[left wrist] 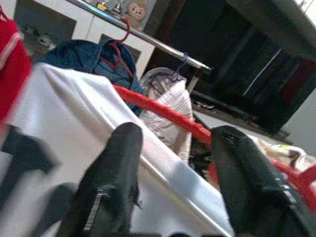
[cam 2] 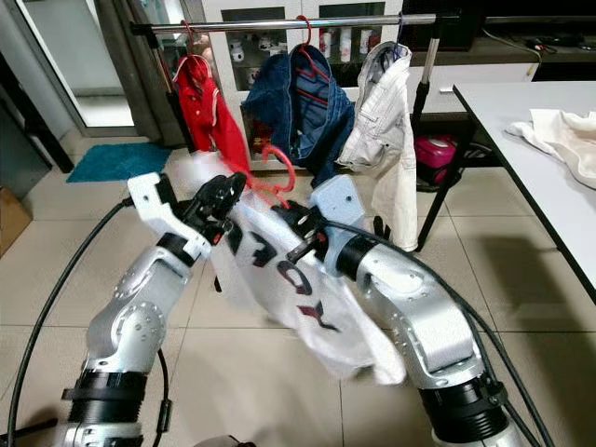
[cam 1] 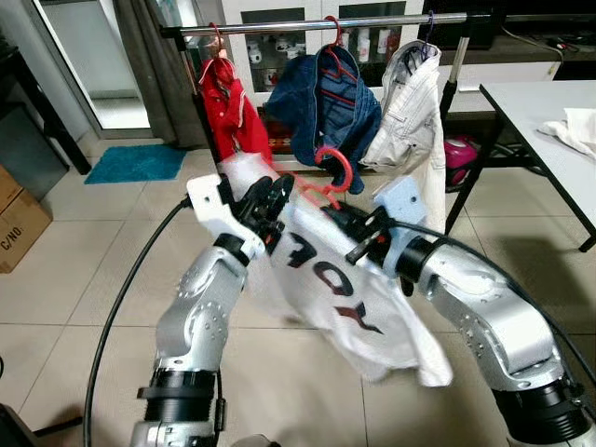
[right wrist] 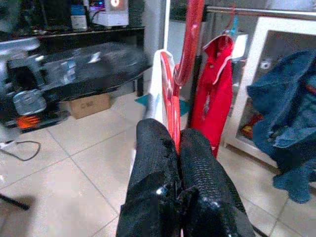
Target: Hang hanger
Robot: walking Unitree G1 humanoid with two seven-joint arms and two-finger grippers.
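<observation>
A red hanger (cam 1: 335,166) carries a white T-shirt (cam 1: 326,289) with dark lettering, held up in front of me below a chrome rail (cam 1: 372,20). The hanger's hook stands level with the hanging clothes, under the rail and apart from it. My right gripper (cam 1: 352,222) is shut on the red hanger (right wrist: 190,49) near the collar, fingers (right wrist: 158,148) pressed together. At the shirt's other shoulder, my left gripper (cam 1: 270,198) is open, and the shirt's shoulder (left wrist: 163,173) and the hanger's red arm (left wrist: 163,111) run beyond its fingertips (left wrist: 118,163).
On the rail hang a red jacket (cam 1: 223,107), a denim jacket (cam 1: 321,102) and a white jacket (cam 1: 410,112). A white table (cam 1: 531,102) with a cloth (cam 1: 577,126) stands at the right. A cardboard box (cam 1: 14,219) and a blue mat (cam 1: 135,163) lie at the left.
</observation>
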